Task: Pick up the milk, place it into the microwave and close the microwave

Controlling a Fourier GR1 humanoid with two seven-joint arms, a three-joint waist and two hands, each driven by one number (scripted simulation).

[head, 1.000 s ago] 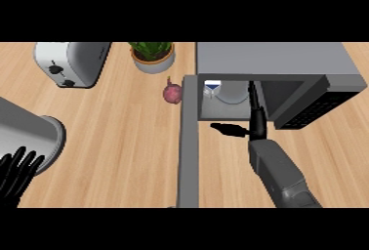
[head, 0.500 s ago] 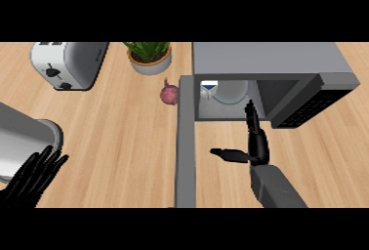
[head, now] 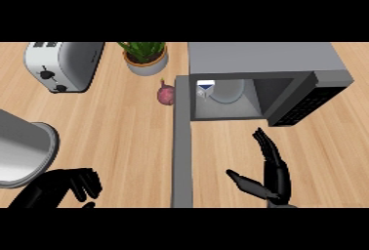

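Looking down in the head view, the milk (head: 206, 90) is standing inside the microwave (head: 259, 58) at the left of its cavity, while the microwave door (head: 183, 161) is hanging wide open, reaching toward the near edge. The right hand (head: 270, 176) is hovering just right of that door with fingers straight and spread, holding nothing; the left hand (head: 61, 188) is moving in from the near left, relaxed and empty. If the door is being pushed from its inner side, I judge the swing could stall, or fingers could be getting caught against the cavity.
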